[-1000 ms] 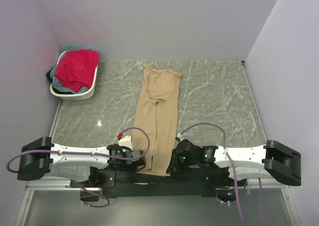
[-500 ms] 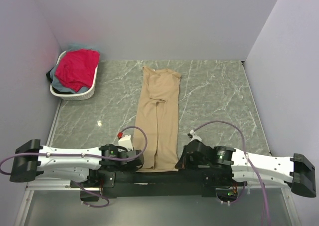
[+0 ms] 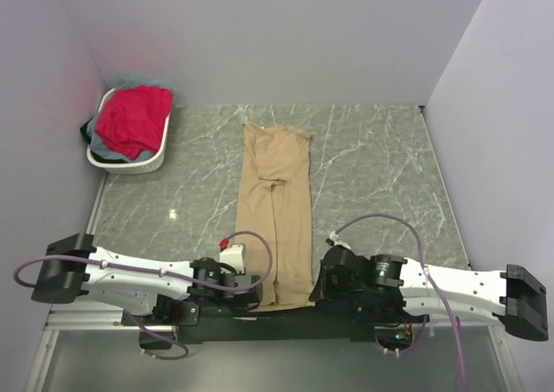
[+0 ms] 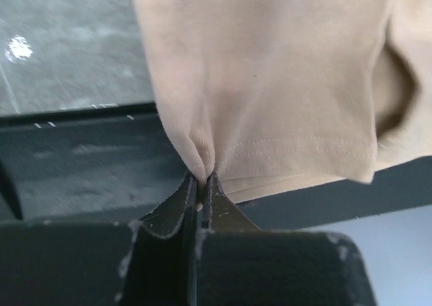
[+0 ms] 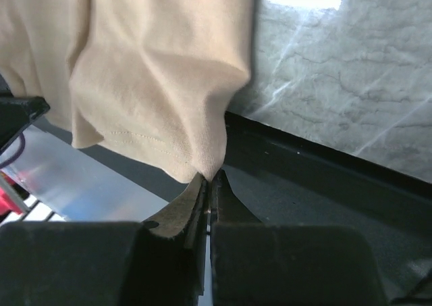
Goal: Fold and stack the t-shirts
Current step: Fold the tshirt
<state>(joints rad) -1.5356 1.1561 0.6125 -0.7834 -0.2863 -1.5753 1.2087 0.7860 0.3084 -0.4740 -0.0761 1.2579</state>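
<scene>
From above, we had the tan t-shirt (image 3: 275, 210) stretched as a long narrow strip down the middle of the desk (image 3: 381, 176), collar end far, hem right at the near edge. Both arms were down low there. The left pincer (image 3: 254, 298) was at the hem's near-left corner and the right pincer (image 3: 313, 295) at its near-right corner. Far left, well apart from all this, sat the white basket (image 3: 102, 161) with a red-pink t-shirt (image 3: 132, 119) heaped on top.

In the left wrist view, that pincer (image 4: 201, 179) was clamped tight on a pinch of hem. The cloth (image 4: 270, 83) puckered into a little ridge just beyond the tips, and the rest spread away to the far side and to the right. The stitched hem hung just over the dark rail at the desk's near edge.

It was the same story in the right wrist view. The pincer (image 5: 210, 177) was closed on the very corner of the hem, and the cloth (image 5: 148, 69) bunched above the tips and ran off to the left, with bare marble to the right.

We read the matched corner grips as the set-up for the crosswise fold. One corner in each pincer would keep the hem taut and square as it was lifted towards the collar end.
</scene>
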